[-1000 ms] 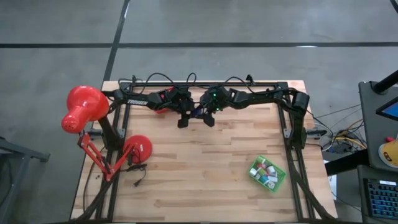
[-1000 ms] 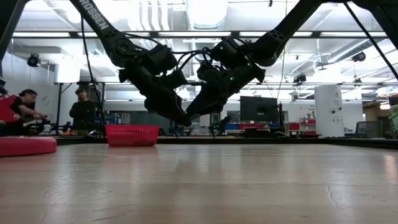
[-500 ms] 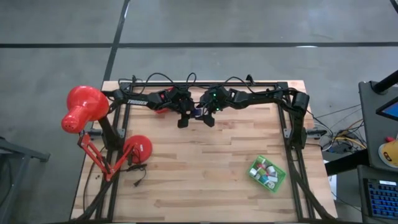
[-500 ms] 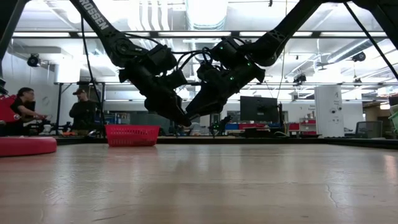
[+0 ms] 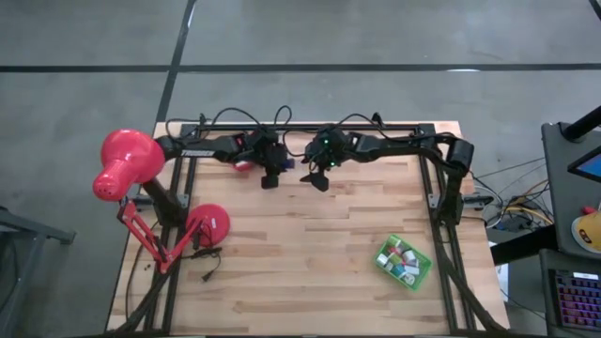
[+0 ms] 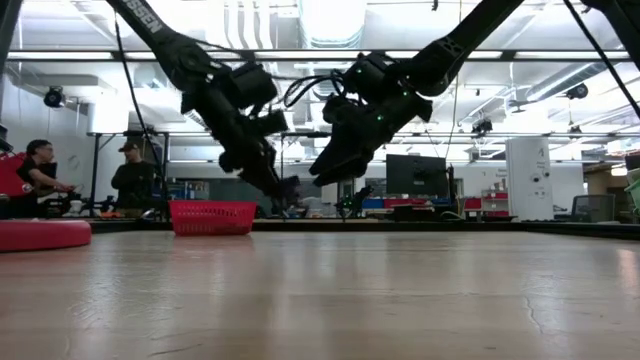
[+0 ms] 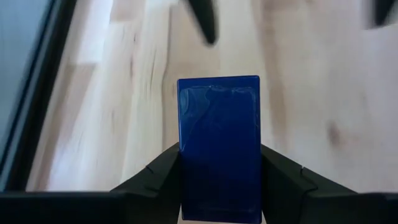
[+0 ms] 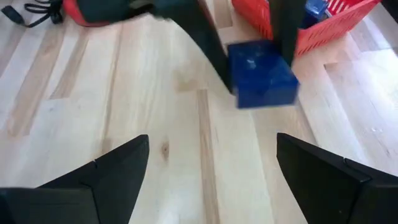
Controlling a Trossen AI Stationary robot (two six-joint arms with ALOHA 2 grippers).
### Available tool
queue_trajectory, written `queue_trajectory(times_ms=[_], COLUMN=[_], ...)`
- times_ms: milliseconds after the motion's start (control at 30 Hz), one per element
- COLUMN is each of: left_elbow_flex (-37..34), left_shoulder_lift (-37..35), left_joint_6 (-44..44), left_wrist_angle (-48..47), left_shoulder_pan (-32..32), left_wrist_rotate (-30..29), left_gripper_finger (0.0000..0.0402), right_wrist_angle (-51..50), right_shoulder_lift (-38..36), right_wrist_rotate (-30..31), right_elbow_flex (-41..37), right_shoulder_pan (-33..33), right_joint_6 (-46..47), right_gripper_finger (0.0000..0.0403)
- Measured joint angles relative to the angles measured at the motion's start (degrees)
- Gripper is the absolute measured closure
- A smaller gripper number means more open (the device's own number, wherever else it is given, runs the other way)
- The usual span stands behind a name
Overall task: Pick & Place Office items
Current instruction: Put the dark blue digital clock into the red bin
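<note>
My left tool (image 5: 269, 178) is clamped on a navy block (image 7: 219, 146), lifted above the tabletop (image 5: 310, 253) near its far edge. My right tool (image 5: 319, 180) hangs just beside it, fingers spread and empty. To do this well, I should keep the clamp steady and carry the block level to the red tray (image 8: 323, 31) close by.

One wooden table (image 5: 310, 253), two dark arms, one red desk lamp (image 5: 127, 164) at its left edge, one green tray (image 5: 404, 262) of small pieces near the front right corner, one red tray (image 6: 211, 216), two navy blocks (image 7: 219, 146), two people (image 6: 128, 176)
</note>
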Motion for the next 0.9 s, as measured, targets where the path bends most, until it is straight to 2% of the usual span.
queue_trajectory(times_ms=[133,333,400,633,900], left_elbow_flex=[0.01,0.01,0.01,-0.05,-1.30], left_shoulder_lift=[-3.51,-11.55,-13.97,-17.87,-10.93], left_joint_6=[0.52,5.89,5.55,-1.60,-17.96], left_wrist_angle=[-1.50,-4.97,-6.18,-9.40,-9.74], left_shoulder_pan=[-0.04,0.81,1.83,7.29,15.88], left_wrist_rotate=[-0.54,-12.80,-15.21,-14.42,-8.15], left_gripper_finger=[0.0236,0.0236,0.0236,0.0236,0.0236], right_wrist_angle=[-2.94,-6.80,-6.63,-6.06,-5.94], right_shoulder_lift=[-1.20,-1.25,-1.27,-1.27,-1.27], right_wrist_rotate=[0.00,0.05,0.05,0.09,0.10], right_elbow_flex=[-0.07,-0.20,-0.22,-0.45,-0.68], right_shoulder_pan=[-0.37,-1.09,-1.12,-1.10,-1.22], right_joint_6=[-0.66,-0.84,-0.84,-1.60,-0.71], right_gripper_finger=[0.0058,0.0061,0.0064,0.0065,0.0057])
